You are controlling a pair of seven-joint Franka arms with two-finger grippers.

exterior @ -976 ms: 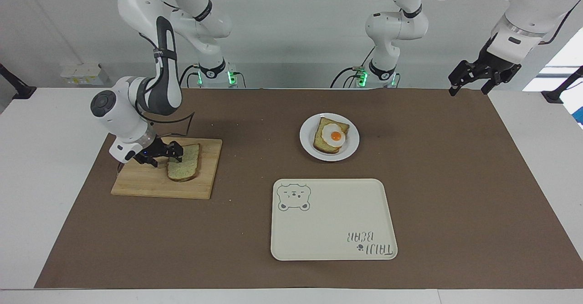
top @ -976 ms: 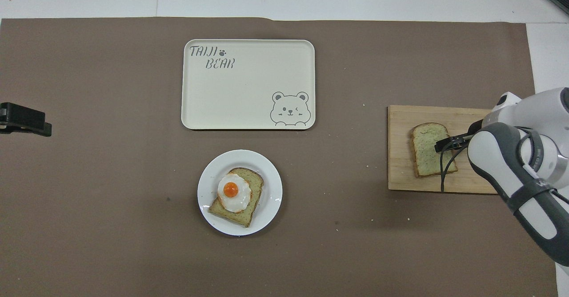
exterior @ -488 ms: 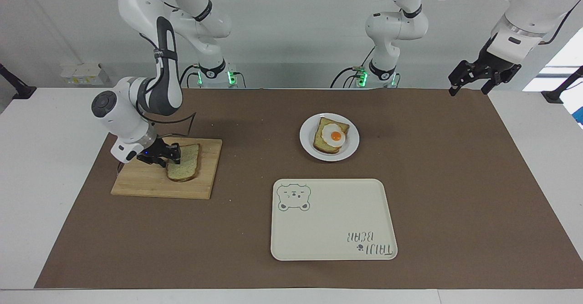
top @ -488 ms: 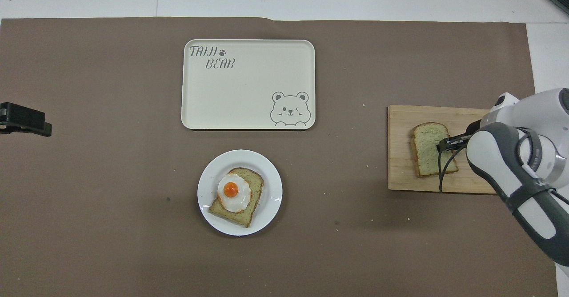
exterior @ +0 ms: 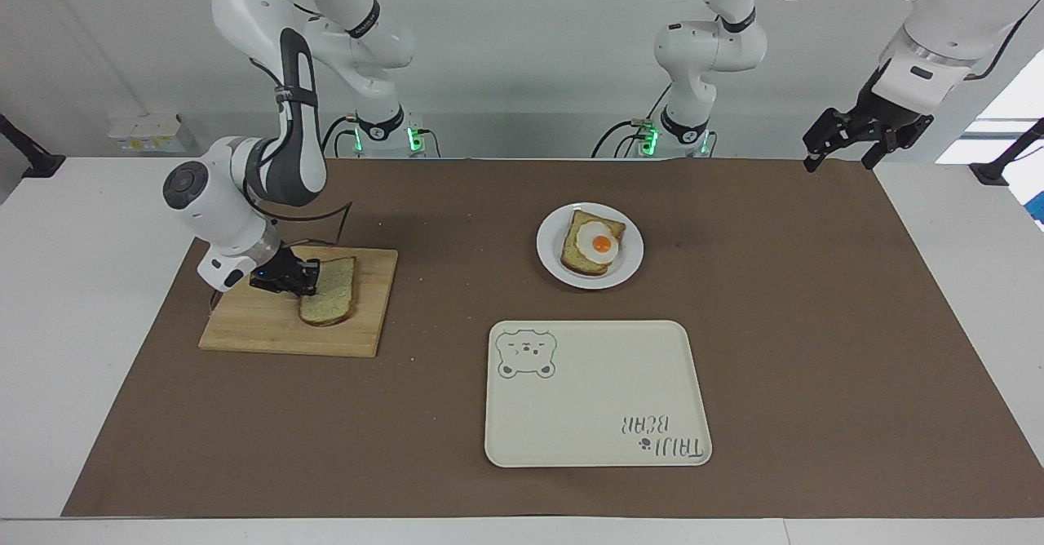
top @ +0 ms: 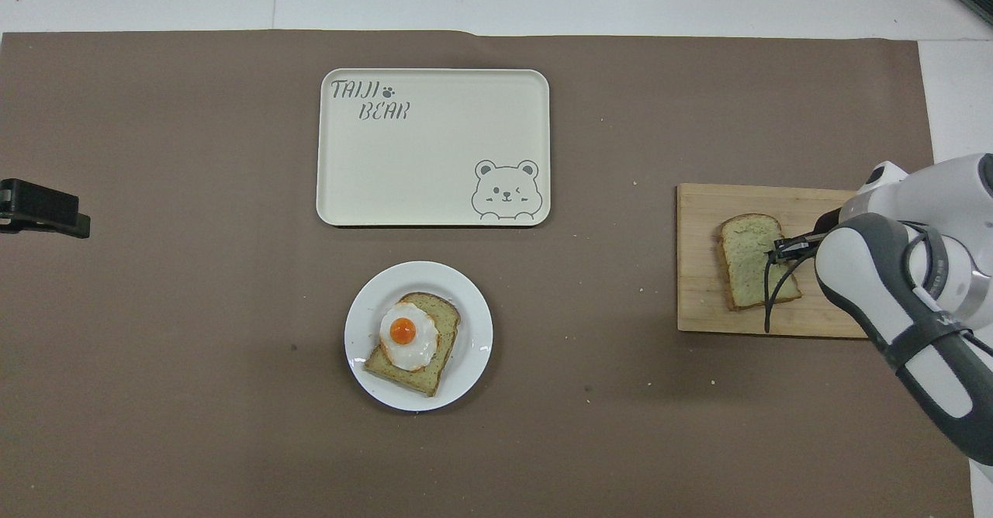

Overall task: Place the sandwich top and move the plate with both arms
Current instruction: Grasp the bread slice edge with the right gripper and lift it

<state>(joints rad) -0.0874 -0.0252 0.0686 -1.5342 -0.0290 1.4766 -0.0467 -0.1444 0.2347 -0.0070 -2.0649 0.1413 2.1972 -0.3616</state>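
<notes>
The sandwich top, a plain bread slice, lies on a wooden cutting board toward the right arm's end of the table. My right gripper is low on the board, shut on the slice's edge that faces the arm. The white plate sits mid-table, nearer to the robots than the tray, and carries a bread slice with a fried egg. My left gripper waits open in the air over the left arm's end of the brown mat.
A cream tray with a bear drawing lies farther from the robots than the plate. A brown mat covers the table. A few crumbs are scattered on it between the plate and the board.
The right gripper's fingers have closed from wide open onto the slice's edge, and the slice has shifted slightly on the board. The left arm has not moved.
</notes>
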